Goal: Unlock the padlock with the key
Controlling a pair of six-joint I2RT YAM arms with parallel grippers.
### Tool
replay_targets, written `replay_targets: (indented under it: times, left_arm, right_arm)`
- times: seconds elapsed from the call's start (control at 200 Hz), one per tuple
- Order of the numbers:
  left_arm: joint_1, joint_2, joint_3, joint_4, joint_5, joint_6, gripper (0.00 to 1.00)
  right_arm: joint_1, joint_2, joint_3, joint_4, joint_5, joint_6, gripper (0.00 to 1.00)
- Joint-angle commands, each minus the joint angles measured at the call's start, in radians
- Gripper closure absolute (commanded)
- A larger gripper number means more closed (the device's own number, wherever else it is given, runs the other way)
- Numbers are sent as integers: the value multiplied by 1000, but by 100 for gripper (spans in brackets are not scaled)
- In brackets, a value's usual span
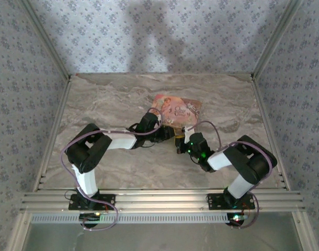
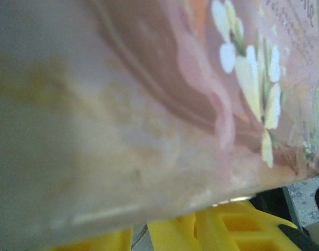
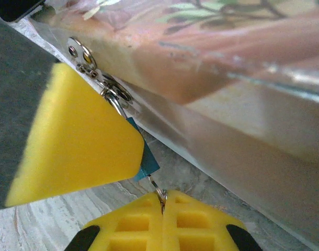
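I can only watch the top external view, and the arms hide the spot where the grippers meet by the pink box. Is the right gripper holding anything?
Observer: Yes. In the right wrist view the right gripper is shut on a thin metal shaft, apparently the key.
Operator: Where does that shaft lead?
Observer: Up to the lower corner of the blue padlock.
Operator: Is the padlock loose on the table?
Observer: No. Its top joins metal rings at the edge of the pink box.
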Motion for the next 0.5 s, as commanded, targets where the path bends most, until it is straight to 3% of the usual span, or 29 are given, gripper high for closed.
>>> replay_targets:
  times: [0.0, 0.495]
  left_arm:
    - [-33, -10, -18, 29, 101, -14, 60]
    - [40, -164, -134, 7, 75, 3, 35]
  right_arm:
    - [10, 22, 3, 97, 36, 29, 100]
    - [42, 74, 17, 116, 35, 92, 100]
